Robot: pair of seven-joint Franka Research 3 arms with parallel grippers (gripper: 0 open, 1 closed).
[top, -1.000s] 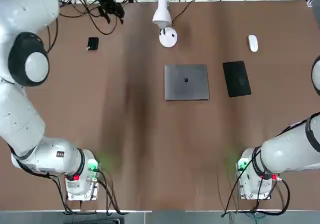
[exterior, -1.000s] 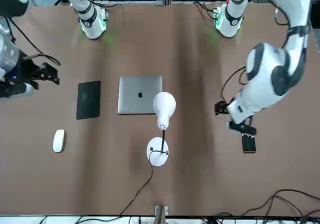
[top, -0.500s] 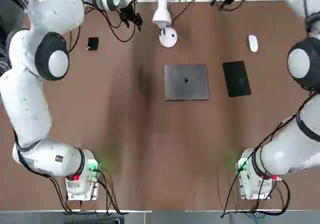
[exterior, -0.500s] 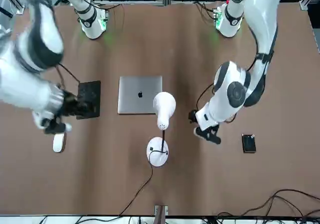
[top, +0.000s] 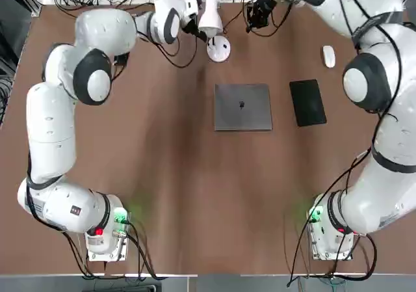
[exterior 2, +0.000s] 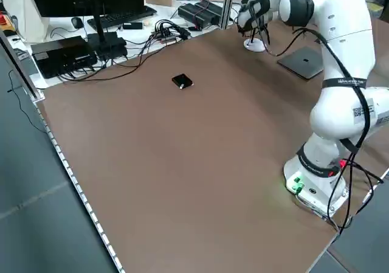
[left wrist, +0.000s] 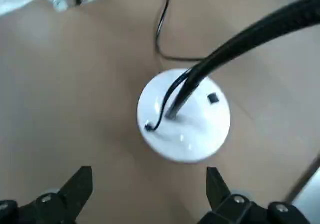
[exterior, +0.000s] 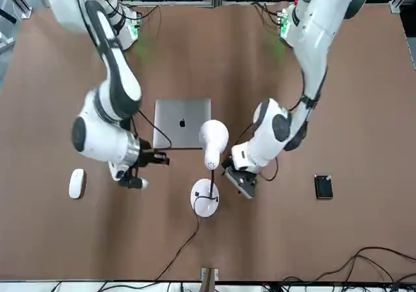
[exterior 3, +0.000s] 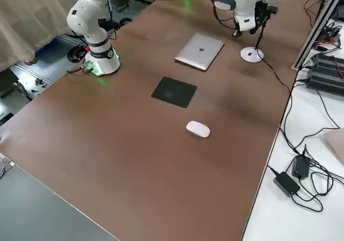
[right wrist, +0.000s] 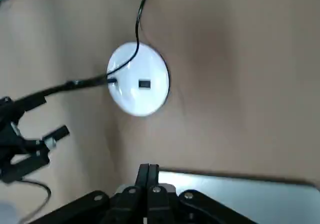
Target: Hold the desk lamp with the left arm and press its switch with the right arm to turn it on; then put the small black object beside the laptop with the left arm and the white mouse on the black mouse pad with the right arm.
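— Lamp position?
— Desk lamp [top: 218, 47] stands at the table's far edge, beyond the laptop [top: 242, 106].
— Fingers?
— My left gripper [left wrist: 145, 194] gapes wide just beside its base; my right gripper [right wrist: 148, 176] hovers pinched together.

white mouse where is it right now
In the top view the white mouse lies far on the robot's right, just beyond the black mouse pad, not on it.

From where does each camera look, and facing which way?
Top: overhead, looking down; arm bases below, desk lamp far.
Front: across table, facing robot; both arms at lamp.
Left side: raised, robot's left; left arm, small black object.
Right side: raised, robot's right; right arm, white mouse.
Left wrist: open left hand over lamp base.
Right wrist: shut right hand; same base.
Wrist views share the base.
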